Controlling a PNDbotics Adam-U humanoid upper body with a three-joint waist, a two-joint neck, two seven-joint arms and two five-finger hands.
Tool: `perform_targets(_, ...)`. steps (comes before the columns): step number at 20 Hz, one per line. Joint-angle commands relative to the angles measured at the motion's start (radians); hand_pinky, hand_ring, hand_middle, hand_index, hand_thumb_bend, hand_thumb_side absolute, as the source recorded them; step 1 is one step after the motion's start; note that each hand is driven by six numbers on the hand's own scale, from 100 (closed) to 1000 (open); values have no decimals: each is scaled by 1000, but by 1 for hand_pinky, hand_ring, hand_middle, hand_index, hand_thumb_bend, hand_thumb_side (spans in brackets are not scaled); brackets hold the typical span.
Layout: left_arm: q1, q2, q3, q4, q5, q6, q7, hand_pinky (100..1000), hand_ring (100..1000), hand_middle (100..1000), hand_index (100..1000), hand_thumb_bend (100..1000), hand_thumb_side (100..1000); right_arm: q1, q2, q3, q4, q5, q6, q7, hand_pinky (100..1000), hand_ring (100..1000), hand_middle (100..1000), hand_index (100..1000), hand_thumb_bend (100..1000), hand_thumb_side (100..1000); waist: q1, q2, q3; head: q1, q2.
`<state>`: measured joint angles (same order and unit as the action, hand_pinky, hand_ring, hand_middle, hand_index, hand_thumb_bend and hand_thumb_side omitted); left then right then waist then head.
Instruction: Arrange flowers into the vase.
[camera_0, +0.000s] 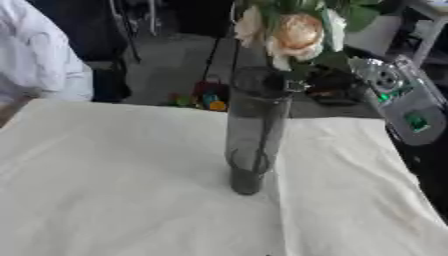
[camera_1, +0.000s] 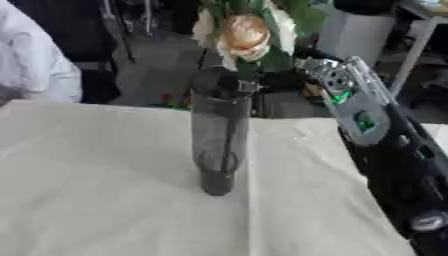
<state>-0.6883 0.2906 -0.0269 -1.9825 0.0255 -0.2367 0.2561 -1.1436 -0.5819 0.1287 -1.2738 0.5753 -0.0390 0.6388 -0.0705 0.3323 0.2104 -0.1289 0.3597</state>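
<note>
A tall dark see-through vase (camera_0: 255, 135) stands upright on the white cloth, near the middle. A bunch of peach and white flowers (camera_0: 296, 31) with green leaves (camera_1: 278, 57) rises above its rim, and a thin stem (camera_0: 260, 150) runs down inside the glass. My right hand (camera_0: 331, 86) comes in from the right on a black and silver arm (camera_1: 360, 112). It sits right at the vase's rim, its dark fingers open beside the stem just under the leaves. My left hand does not show.
The white cloth (camera_0: 114, 190) covers the table and is creased on the right. A person in white (camera_0: 35, 60) sits at the far left edge. Small coloured things (camera_0: 203, 99) lie on the floor beyond the table.
</note>
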Motion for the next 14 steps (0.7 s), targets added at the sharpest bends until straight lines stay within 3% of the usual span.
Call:
perform_targets(1, -15, 17, 0, -18, -3, 1, 1, 906, 1000, 911, 1000, 117, 1000, -20, -38, -16, -7, 12, -7, 13, 1000, 1000, 986, 1000, 708, 943, 5, -27, -1, 1, -1)
perform_targets(14, -11, 18, 2, -18, -4, 4, 4, 906, 1000, 912, 1000, 116, 1000, 8, -72, -34, -28, 2, -10, 2, 1000, 1000, 983, 1000, 713, 969, 9, -28, -10, 7, -8)
